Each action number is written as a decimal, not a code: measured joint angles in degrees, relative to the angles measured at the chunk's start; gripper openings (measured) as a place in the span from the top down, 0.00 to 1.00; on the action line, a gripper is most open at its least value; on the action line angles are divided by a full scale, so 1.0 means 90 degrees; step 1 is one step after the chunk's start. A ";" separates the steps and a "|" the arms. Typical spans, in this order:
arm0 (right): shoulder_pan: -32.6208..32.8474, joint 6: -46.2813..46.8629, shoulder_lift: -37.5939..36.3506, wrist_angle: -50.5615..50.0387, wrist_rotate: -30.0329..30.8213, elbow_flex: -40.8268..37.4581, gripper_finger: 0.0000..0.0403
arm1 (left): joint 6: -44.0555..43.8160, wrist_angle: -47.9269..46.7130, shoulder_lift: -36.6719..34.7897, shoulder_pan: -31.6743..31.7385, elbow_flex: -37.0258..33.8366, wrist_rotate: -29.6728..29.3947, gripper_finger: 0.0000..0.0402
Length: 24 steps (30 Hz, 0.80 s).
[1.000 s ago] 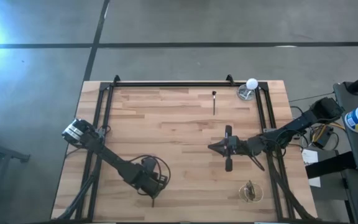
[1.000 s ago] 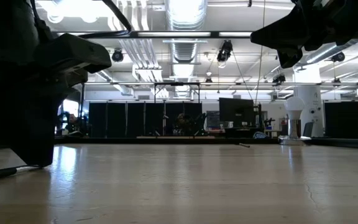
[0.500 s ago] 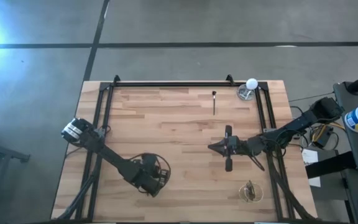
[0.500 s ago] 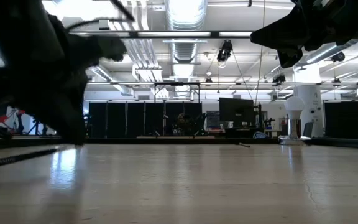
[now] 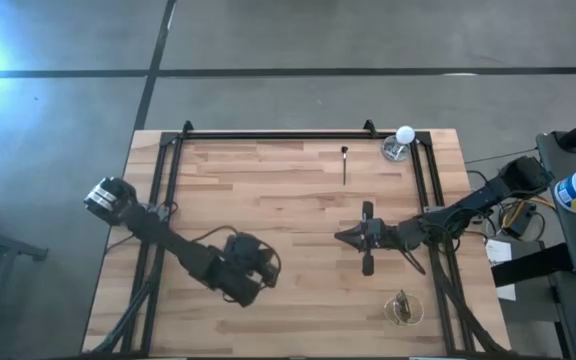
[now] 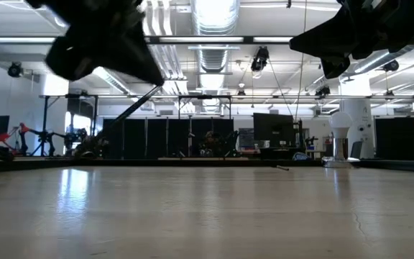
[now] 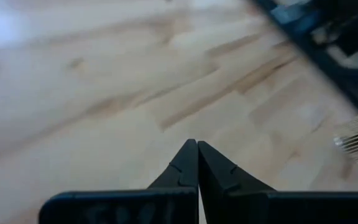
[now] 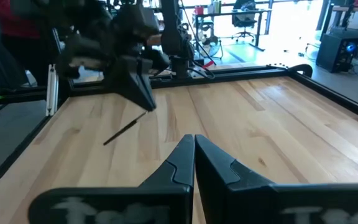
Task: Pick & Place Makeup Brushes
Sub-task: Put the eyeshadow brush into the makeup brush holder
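The wooden table (image 5: pixel 268 190) carries very little: from above only one makeup brush (image 5: pixel 344 164) shows, a thin dark stick lying flat near the far edge, with a small glass holder topped by a pale ball (image 5: pixel 399 147) just to its right. A wire cup (image 5: pixel 402 308) sits near the table's front right corner.

The left arm reaches in from the front left, and its left hand (image 5: pixel 253 272) hangs above the boards over the front middle of the table. Its wrist view shows the two dark fingers (image 7: pixel 185 171) pressed tip to tip, and this hand is shut on a thin dark brush that sticks out from its fingertips. The other brush lies well ahead of it and off to its right, far beyond reach from here; the wire cup is off to its right too, showing at the edge of its own wrist view.

The right hand (image 5: pixel 366 238) waits over the right middle of the table, clenched on nothing, its fingers (image 8: pixel 185 158) meeting at the tips. The other brush lies on the boards beyond it toward the far edge, nearer than it is to the left hand.

By my reading this is the carrying step: a brush is already grasped in the left hand. Picking up the other brush calls for whichever hand takes the job to travel out over it, spread its fingers across the thin handle, and come down low, since so slim a stick lying flat leaves little to grip
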 joint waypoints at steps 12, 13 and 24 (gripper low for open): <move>-0.0005 0.0448 0.0002 0.0350 -0.0495 -0.0002 0.98 | 0.5097 0.5165 -0.0365 0.0570 -0.0845 0.0556 1.00; -0.0003 0.0515 0.0002 0.0386 -0.0625 0.0005 0.98 | 0.5420 0.5691 -0.0348 0.0614 -0.0971 0.0727 1.00; 0.0010 0.0744 0.0018 0.0351 -0.0831 0.0488 0.73 | 0.7257 0.9721 0.0240 0.1464 -0.1909 0.2773 1.00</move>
